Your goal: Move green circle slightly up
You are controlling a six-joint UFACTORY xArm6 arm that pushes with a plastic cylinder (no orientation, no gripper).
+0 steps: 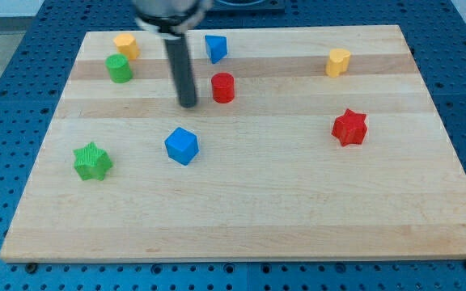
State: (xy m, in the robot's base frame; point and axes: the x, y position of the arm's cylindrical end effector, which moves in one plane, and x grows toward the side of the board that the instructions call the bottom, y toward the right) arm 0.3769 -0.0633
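The green circle [120,69] sits near the top left of the wooden board [241,202], just below and left of a yellow block [125,44]. My tip [188,104] is down on the board to the right of the green circle and a little lower, with a clear gap between them. The tip stands just left of the red circle [223,87] and above the blue cube [181,145].
A blue block [215,48] lies at the top centre. A yellow block [338,61] is at the top right. A red star [349,127] is at the right. A green star [92,162] is at the left.
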